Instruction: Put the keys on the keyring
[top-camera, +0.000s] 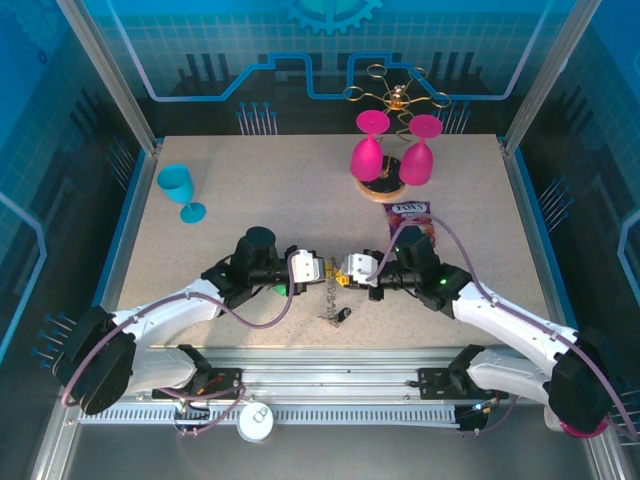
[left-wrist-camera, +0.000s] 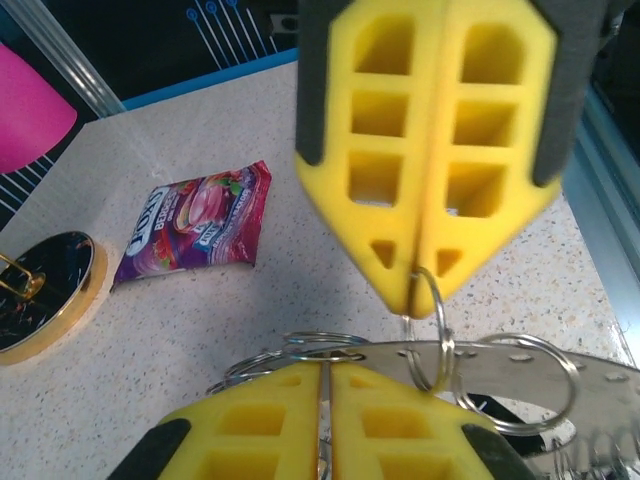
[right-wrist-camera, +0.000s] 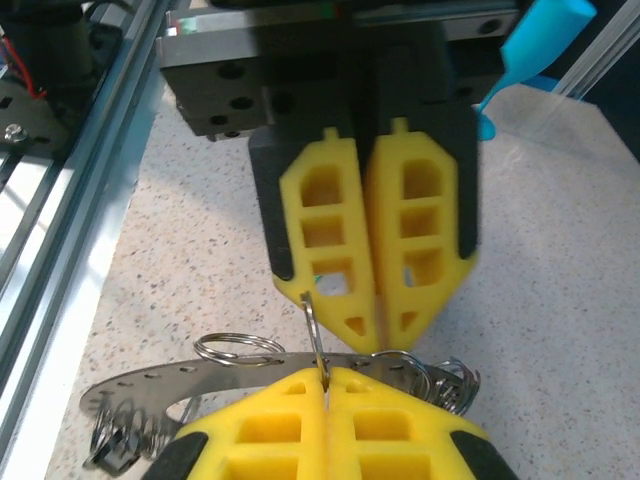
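Both grippers meet tip to tip over the middle of the table. The keyring (top-camera: 330, 300) hangs between them, a flat metal band (left-wrist-camera: 520, 365) (right-wrist-camera: 150, 385) fringed with small split rings. My left gripper (top-camera: 322, 270) (left-wrist-camera: 325, 368) (right-wrist-camera: 375, 335) is pinched on the band's edge, with metal showing in the slit between its pads. My right gripper (top-camera: 346, 272) (right-wrist-camera: 325, 375) (left-wrist-camera: 412, 292) is shut on one small ring (right-wrist-camera: 313, 330) (left-wrist-camera: 440, 330) that stands upright through the band. A small black key (top-camera: 343, 316) lies on the table under the ring. A green bit (top-camera: 281, 290) shows beneath the left gripper.
A blue goblet (top-camera: 180, 190) stands at the back left. Two pink glasses (top-camera: 370, 150) hang upside down on a gold wire stand (top-camera: 395, 95) at the back right. In front of that stand lies a purple snack packet (top-camera: 412, 215) (left-wrist-camera: 195, 225). Aluminium rails (right-wrist-camera: 60, 200) run along the near edge.
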